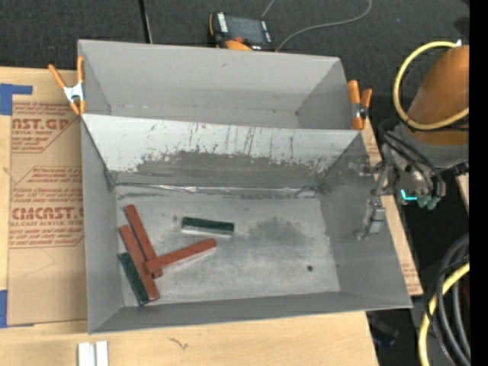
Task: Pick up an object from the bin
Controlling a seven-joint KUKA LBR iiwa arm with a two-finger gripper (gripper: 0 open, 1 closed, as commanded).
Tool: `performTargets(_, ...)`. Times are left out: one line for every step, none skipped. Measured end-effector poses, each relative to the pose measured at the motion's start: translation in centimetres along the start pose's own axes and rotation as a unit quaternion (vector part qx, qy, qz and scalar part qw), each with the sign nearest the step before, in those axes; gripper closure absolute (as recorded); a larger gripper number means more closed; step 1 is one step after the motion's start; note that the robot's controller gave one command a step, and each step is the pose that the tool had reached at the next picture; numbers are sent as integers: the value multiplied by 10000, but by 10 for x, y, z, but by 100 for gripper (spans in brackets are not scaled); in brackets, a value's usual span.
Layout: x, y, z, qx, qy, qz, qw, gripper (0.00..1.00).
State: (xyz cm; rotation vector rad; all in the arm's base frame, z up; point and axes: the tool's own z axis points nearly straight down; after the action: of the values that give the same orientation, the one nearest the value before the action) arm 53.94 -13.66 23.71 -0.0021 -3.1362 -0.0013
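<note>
The gripper [371, 218] hangs at the right side of the grey metal bin [229, 90], over the sloping right wall and just beside the edge of the floor, with the arm's orange cover [446, 90] and its cables behind it, outside the rim. Whether the gripper is wide or narrow cannot be told from this angle. All the loose things lie well apart from it, at the left half of the floor. A short dark green bar [207, 225] lies alone, nearly level, towards the middle. Below and to its left a reddish-brown bar [185, 254] lies tilted, its left end touching a pair of reddish-brown bars [137, 246] that lie side by side and run diagonally from upper left to lower right. A second dark green bar [133, 278] lies against the left side of that pair, close to the left wall. The right half of the floor shows scuffed bare metal.
</note>
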Motion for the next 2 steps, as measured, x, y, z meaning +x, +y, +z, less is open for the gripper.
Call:
performTargets(-7, 34, 167, -9, 4, -626, 9980, 0)
performTargets(-9, 33, 162, 5, -30, -623, 9981, 0)
